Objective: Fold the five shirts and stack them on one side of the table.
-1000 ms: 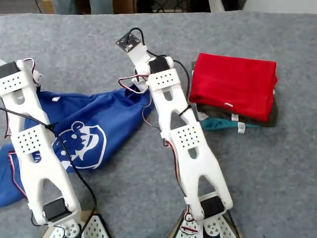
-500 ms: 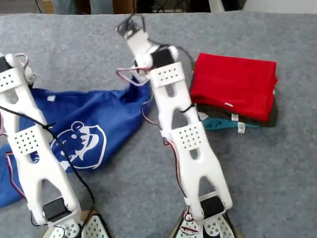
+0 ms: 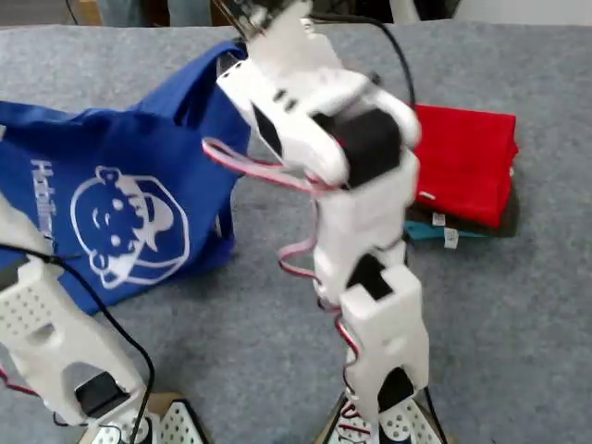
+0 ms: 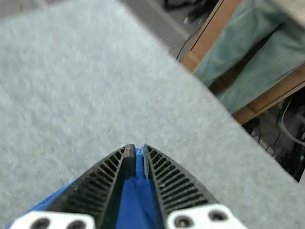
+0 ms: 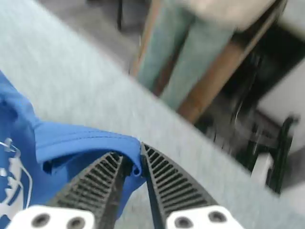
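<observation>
Grey table point(image 3: 518, 314) — blue shirt point(image 3: 120, 157), folded stack point(image 3: 467, 162)

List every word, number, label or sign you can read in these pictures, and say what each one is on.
On the blue shirt: a line of white lettering runs sideways beside the white cartoon face. It is too blurred and creased to read.
The white tags on the folded shirts under the red shirt: too small to read.
Nothing else is legible.
</observation>
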Motion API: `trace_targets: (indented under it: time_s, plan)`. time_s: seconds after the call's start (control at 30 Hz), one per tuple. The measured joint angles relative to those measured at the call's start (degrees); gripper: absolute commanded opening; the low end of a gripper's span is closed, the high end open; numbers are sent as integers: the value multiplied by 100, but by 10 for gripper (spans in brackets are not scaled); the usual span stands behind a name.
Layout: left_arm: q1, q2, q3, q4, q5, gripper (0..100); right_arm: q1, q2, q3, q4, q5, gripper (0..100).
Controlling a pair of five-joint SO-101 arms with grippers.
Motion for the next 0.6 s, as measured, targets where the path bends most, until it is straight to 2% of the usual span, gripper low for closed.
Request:
trace_targets:
  time_s: [0.27, 0.47, 0.6]
  plan:
    - [-826, -1978, 62, 26, -158, 29, -9, -1310, -9, -589, 0, 13]
    - [-1538, -3411, 1336, 26, -651, 29, -9, -2066, -9, -932, 0, 13]
    - [-1635, -4510, 2453, 26, -853, 29, -9, -2488, 35, -782, 0, 13]
